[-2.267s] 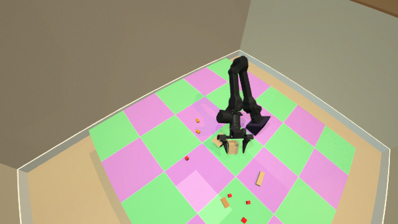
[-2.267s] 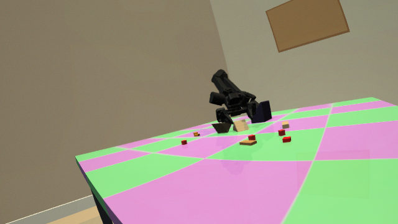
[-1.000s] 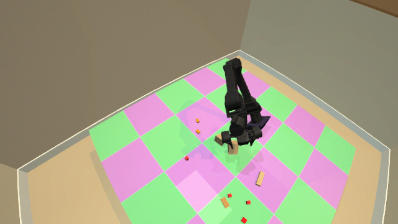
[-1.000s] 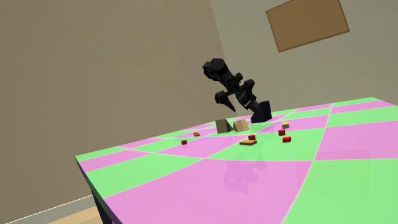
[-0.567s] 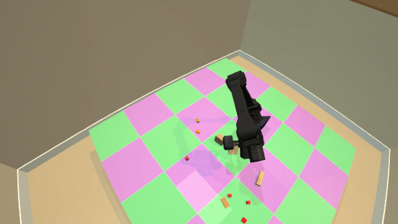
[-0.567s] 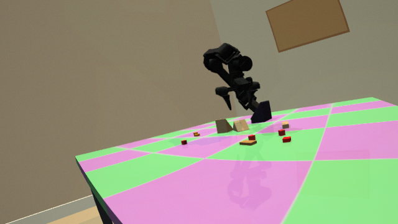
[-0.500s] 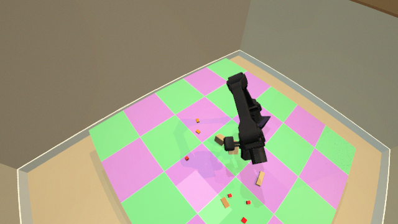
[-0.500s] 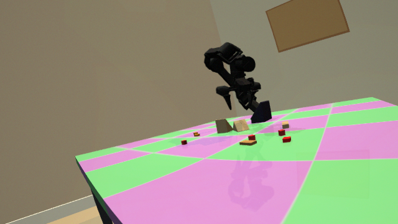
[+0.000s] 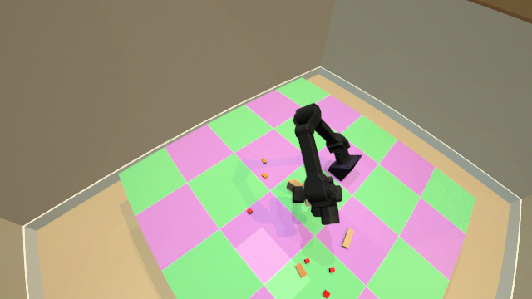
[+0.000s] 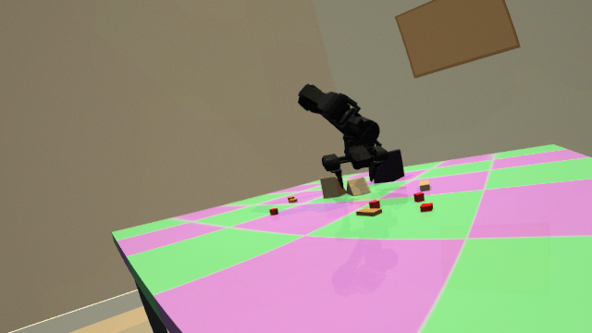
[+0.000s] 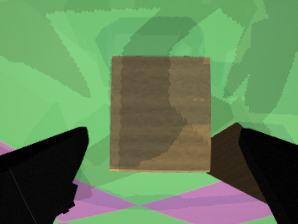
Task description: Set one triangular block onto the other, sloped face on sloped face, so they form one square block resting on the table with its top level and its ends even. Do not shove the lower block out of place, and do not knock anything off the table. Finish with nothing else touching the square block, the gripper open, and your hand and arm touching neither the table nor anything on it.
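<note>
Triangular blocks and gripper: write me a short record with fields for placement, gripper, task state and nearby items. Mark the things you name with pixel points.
block between the fingers: triangular block (image 10: pixel 359 187) (image 11: pixel 155 115), on the table, ungripped
other block: second triangular block (image 9: pixel 293 184) (image 10: pixel 330 187) (image 11: pixel 235 165), beside it, partly under one finger in the wrist view
gripper: open gripper (image 11: pixel 164 135), fingers spread
task state: blocks separate, square block not formed
nearby items: four red cubes, two small orange pieces, two flat wooden pieces
</note>
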Controlling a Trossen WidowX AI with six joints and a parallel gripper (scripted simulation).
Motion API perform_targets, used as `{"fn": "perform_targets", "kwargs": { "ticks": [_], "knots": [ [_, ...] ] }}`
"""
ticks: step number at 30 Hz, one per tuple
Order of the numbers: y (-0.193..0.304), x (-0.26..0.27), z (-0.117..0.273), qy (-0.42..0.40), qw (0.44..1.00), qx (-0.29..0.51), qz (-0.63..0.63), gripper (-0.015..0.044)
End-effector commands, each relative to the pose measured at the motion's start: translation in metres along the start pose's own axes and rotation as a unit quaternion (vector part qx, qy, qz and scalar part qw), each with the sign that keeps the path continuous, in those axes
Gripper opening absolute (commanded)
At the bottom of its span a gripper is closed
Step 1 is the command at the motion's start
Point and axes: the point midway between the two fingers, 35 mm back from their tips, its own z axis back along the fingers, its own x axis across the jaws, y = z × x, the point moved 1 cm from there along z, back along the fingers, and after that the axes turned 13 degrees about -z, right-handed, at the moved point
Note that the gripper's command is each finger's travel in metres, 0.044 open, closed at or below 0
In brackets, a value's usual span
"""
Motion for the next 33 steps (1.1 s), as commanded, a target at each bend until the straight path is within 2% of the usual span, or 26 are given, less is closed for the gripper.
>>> {"fn": "perform_targets", "kwargs": {
  "ticks": [1, 10, 17, 23, 31, 33],
  "knots": [
    [0.003, 0.002, -0.021, -0.001, 1.0, 0.012, -0.003, 0.044],
    [0.003, 0.002, -0.021, -0.001, 1.0, 0.012, -0.003, 0.044],
    [0.003, 0.002, -0.019, -0.003, 1.0, 0.011, -0.005, 0.0256],
    [0.003, 0.002, -0.019, -0.003, 1.0, 0.011, -0.005, 0.0216],
    [0.006, 0.0, -0.004, -0.003, 1.0, 0.001, -0.002, 0.0006],
    [0.009, -0.001, 0.005, -0.003, 1.0, -0.005, 0.0, 0.0]
  ]
}}
